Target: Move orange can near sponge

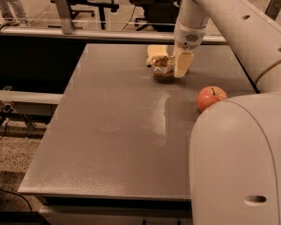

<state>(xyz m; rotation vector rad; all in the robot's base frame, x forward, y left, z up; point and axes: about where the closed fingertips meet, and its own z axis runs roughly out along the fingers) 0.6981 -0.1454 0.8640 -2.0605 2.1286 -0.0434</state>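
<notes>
Camera view puts my gripper (174, 67) in the upper middle of the frame, hanging down from my arm (234, 27), which sweeps in from the upper right. Its jaws are opening around the can (162, 65): one cream finger (184, 63) shows flat against the can's right side, and the other I judge to be hidden behind the can. The can is a crumpled silver and orange-brown thing, low against the table (112, 139) in the frame with a dark shadow right beneath it, though I cannot tell whether its base touches the surface or rides just clear. What the coming move turns on is the sponge (153, 53). It lies up and slightly left of the can in the frame, toward the table's far edge, a pale yellow block peeking out behind the can's upper left corner. In the picture the two overlap, so they read as just beside each other, though I cannot tell whether they touch. Its long axis I cannot make out, since part of it is covered. By my judgement the can is already near the sponge, and what remains is to finish letting go without nudging the sponge. An apple (210, 97) sits lower right of the gripper, well apart from both and out of the way.
</notes>
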